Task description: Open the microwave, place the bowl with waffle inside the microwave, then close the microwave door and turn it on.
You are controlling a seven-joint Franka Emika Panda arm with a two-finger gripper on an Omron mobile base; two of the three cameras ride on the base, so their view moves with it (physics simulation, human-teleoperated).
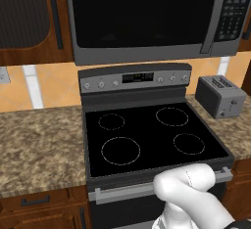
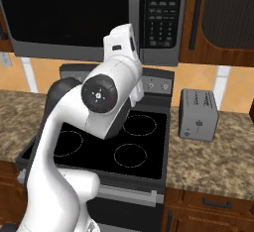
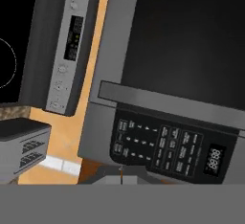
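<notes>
The microwave hangs above the stove, and its door is closed over the black glass. The keypad runs down its right side. In the right base view my arm is raised in front of the microwave, with the hand just left of the keypad. The hand view is rolled sideways. It looks at the door, the handle bar and the keypad from close by. My gripper is shut and holds nothing, close to the keypad's edge. The bowl and the waffle are out of view.
A black stove with a knob panel stands under the microwave. A small grey toaster sits on the speckled counter to its right. More counter lies left of the stove, and wooden cabinets flank the microwave.
</notes>
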